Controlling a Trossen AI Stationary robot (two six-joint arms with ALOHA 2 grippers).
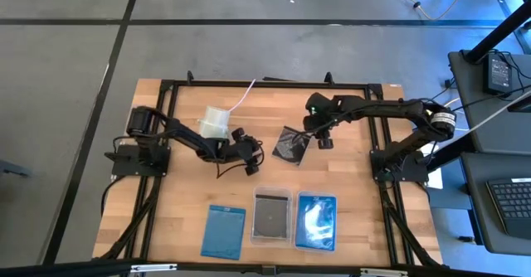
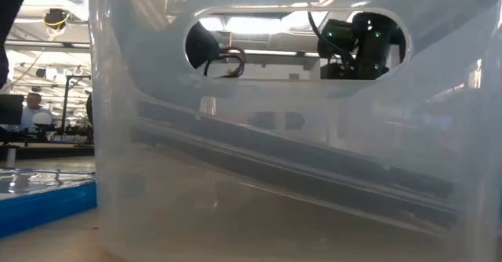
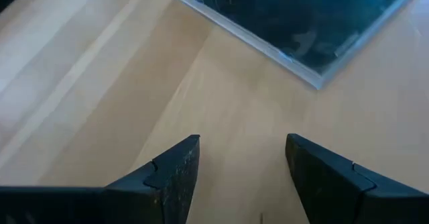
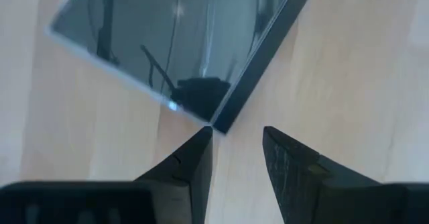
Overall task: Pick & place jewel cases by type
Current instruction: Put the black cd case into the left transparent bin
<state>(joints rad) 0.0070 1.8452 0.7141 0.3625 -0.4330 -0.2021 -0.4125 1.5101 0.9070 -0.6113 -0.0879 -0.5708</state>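
The wooden table (image 1: 182, 202) carries everything, and I'll place things by the dark jewel case (image 1: 291, 144) lying tilted near its middle. Both black arms reach in toward that case from opposite sides. The left gripper (image 1: 248, 154) hangs just beside the case's left edge, its jaws parted to a middling gap over bare wood with nothing between them — its wrist view shows the case's corner (image 3: 295, 23) a little ahead of the fingertips (image 3: 184, 158). The right gripper (image 1: 319, 136) sits at the case's right corner, jaws narrowly apart and empty, one fingertip (image 4: 201, 143) right at the case's dark spine corner (image 4: 221, 120).

Toward the front edge, well apart from the dark case, three more things lie in a row: a blue jewel case (image 1: 224, 230) to the left, a clear tray holding a dark case (image 1: 271, 216) straight in front, and a second tray with a blue case (image 1: 316, 221) to the right.

Behind the left gripper stands a white cup (image 1: 214, 123) — a thin cord (image 1: 245, 94) trails from it.
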